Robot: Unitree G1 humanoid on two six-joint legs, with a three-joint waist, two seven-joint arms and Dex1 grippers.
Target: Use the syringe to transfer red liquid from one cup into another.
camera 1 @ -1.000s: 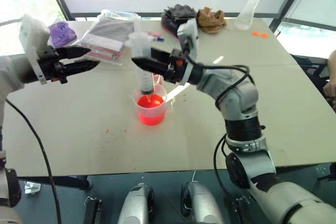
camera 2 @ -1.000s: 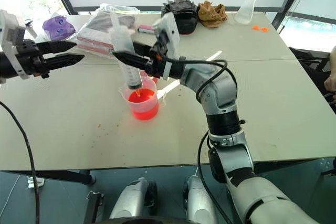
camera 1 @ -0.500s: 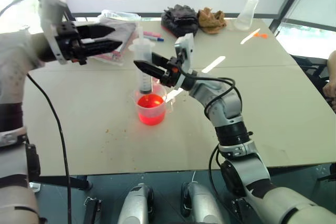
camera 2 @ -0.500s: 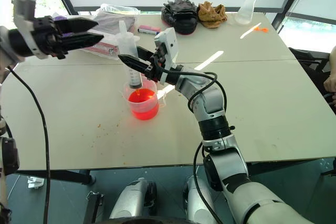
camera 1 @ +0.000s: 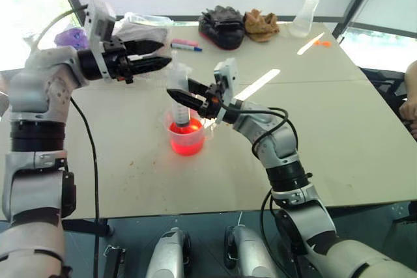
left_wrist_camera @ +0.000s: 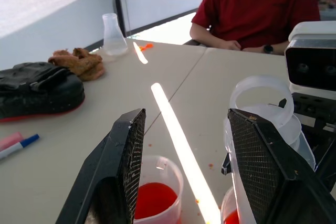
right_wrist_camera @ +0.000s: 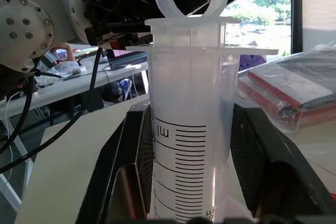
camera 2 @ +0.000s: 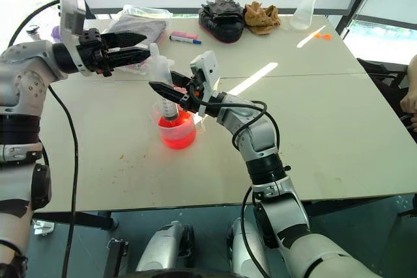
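Holding the syringe (right_wrist_camera: 189,145) upright in the right gripper (camera 1: 177,94), closed on both sides of the barrel just below the flange. Dipping the orange tip into the beaker (camera 1: 171,129), down into the red liquid (camera 1: 187,145) filling its lower part. Keeping the plunger pushed in, its ring sitting right on top of the barrel. Standing the beaker on the tabletop (camera 1: 117,154), near the middle and toward the left.

Hovering the left gripper (camera 1: 166,53) level just beside the plunger ring and slightly above it, wide open and gripping nothing, pointing toward the right arm. Not touching the syringe as far as the head views show.

Showing a small cup (left_wrist_camera: 176,182) in the left wrist view, between the open fingers (left_wrist_camera: 123,166), with red liquid in its bottom too, standing close to the beaker on the far side from that gripper.

Leaving along the far edge of the tabletop, well apart from the beaker: a flask (camera 1: 305,16), a brown cloth (camera 1: 262,23), a black bundle (camera 1: 221,19), a marker (camera 1: 186,46) and a plastic packet (camera 1: 140,30). Seating a person (left_wrist_camera: 257,3) in a red shirt at the right side, forearms resting at the tabletop's edge.
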